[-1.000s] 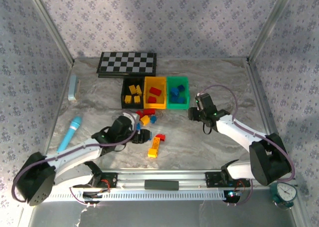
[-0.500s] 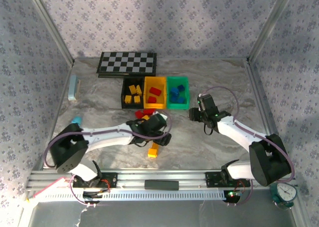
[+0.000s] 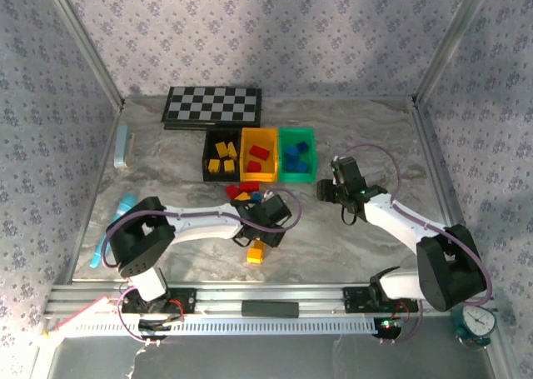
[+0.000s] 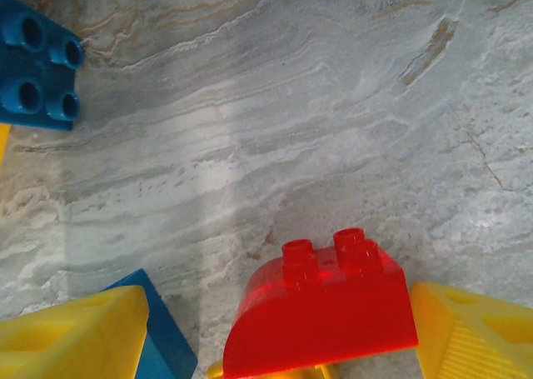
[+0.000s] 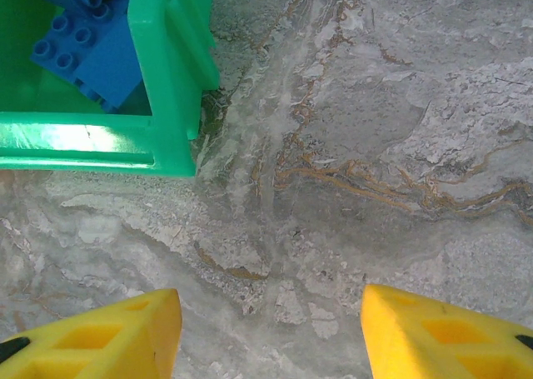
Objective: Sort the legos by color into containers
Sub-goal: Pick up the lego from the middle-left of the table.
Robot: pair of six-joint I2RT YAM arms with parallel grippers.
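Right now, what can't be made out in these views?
Top external: wrist of left gripper hides its jaws and some loose legos.
Left wrist: red brick cut by the bottom edge; contact with jaws unclear.
Left wrist: blue brick cut by the left edge.
Right wrist: green bin cut by the frame; most contents unseen.

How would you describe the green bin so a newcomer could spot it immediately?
Find the checkerboard at the table's far edge; in front of it stand a black bin, a yellow bin and the green bin in a row. The green bin is rightmost and alone holds blue bricks.
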